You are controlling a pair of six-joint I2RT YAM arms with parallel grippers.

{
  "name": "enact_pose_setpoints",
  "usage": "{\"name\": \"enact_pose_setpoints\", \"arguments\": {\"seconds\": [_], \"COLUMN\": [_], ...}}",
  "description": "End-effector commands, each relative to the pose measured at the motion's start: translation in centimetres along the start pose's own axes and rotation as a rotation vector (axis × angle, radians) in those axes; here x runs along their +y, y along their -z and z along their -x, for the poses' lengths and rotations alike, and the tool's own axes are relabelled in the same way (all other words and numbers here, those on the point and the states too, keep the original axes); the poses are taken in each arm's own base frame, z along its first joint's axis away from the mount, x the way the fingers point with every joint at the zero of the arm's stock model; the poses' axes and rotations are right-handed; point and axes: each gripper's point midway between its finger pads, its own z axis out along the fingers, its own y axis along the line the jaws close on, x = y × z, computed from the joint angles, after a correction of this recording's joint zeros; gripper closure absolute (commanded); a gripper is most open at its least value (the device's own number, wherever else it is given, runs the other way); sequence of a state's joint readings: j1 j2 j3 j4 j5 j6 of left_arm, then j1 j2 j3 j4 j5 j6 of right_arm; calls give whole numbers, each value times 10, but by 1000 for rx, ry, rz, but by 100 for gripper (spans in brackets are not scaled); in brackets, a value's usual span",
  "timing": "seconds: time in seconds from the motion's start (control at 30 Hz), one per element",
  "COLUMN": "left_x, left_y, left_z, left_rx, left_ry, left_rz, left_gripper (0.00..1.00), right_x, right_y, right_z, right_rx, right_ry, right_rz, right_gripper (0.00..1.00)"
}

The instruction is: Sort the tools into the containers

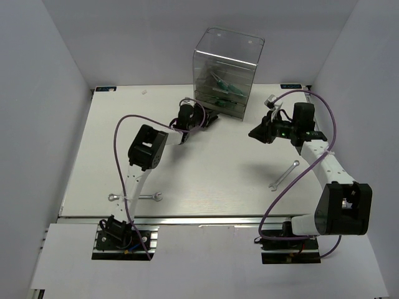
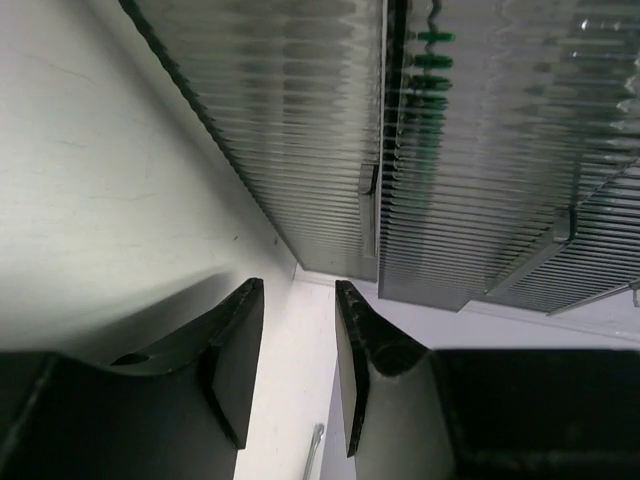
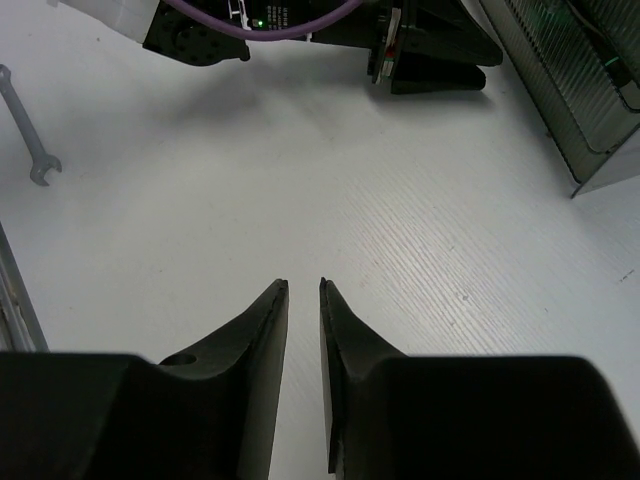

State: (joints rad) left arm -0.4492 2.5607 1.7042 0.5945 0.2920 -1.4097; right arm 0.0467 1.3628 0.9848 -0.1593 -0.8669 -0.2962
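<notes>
The tall clear cabinet (image 1: 227,68) stands at the back of the table, with green-handled screwdrivers (image 1: 221,87) lying in its drawers. My left gripper (image 1: 214,118) is open and empty, low at the cabinet's front left corner; its view shows the ribbed drawer fronts (image 2: 300,110) and green handles (image 2: 430,60) close ahead. My right gripper (image 1: 253,133) is narrowly open and empty, above bare table right of the cabinet. One silver wrench (image 1: 283,174) lies by the right arm. The other wrench (image 1: 149,197) lies near the front left, partly behind the left arm, and shows in the right wrist view (image 3: 25,125).
White walls close in the table on the left, back and right. The left arm's purple cable (image 1: 118,143) loops over the left half. In the right wrist view the left gripper (image 3: 425,50) and the cabinet corner (image 3: 585,100) lie ahead.
</notes>
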Motion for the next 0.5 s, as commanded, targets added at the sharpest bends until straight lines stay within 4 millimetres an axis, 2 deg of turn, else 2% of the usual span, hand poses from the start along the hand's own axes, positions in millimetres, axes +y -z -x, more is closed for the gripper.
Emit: {"name": "enact_pose_setpoints", "arguments": {"seconds": [0.0,0.27,0.47], "left_x": [-51,-48,-44], "left_y": [-2,-4,-7], "left_z": [18,14,15], "left_rx": [-93,-88,-99], "left_ry": [-15,3,12], "left_rz": [-143,-185,-189], "left_gripper": [56,63,63], "right_x": [2,-2,-4], "right_y": [5,4,3], "right_z": [10,2,-1], "right_rx": [-33,-23,-15], "right_ry": [34,31,28], "right_rz": [-3,-11,-16], "right_gripper": [75,75,74]}}
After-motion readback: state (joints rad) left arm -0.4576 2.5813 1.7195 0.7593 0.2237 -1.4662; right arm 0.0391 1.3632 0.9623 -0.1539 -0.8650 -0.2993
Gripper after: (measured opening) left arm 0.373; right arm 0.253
